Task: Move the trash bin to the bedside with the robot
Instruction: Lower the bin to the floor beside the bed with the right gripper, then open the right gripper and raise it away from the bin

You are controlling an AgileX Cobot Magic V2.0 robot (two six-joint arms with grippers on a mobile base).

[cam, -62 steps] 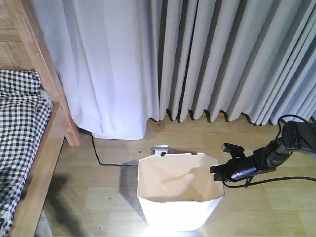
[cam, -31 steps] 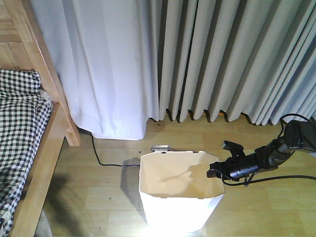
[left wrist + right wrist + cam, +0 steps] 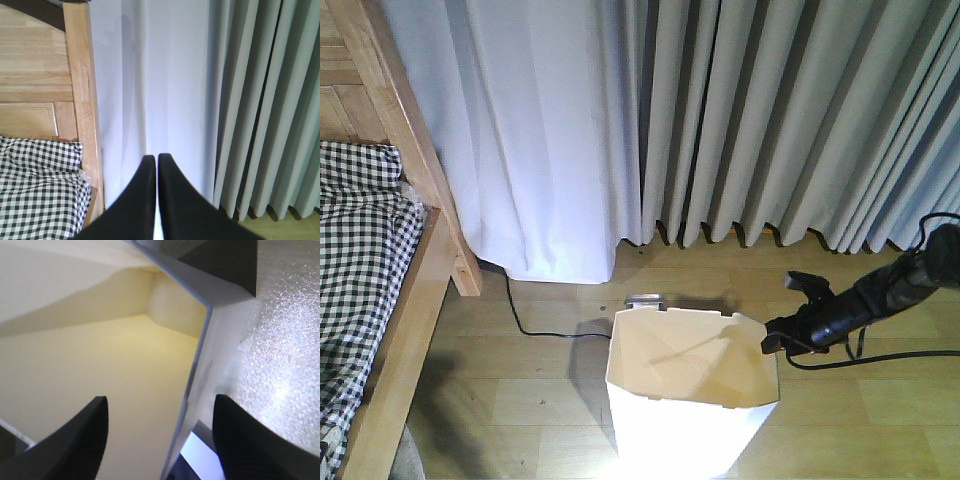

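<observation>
Right end effector [image 3: 157, 432] open, straddling trash bin [image 3: 200, 365] wall; left end effector [image 3: 152, 200] closed near bed [image 3: 55, 125].

right arm [image 3: 880, 295]: slim, black, reaching in from 3 o'clock, angled down toward 8 o'clock
right gripper [image 3: 776, 338]: fingers [image 3: 80, 437] spread wide apart
left gripper [image 3: 153, 172]: fingers pressed together, tips pointing to 12 o'clock

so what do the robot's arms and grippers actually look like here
The right arm is slim, black and tubular, with thin black cables looping off it, ending in a small black gripper. Close up, its fingers are matte black, tapering wedges. The left gripper has the same plain black pointed fingers. No markings are visible.
</observation>
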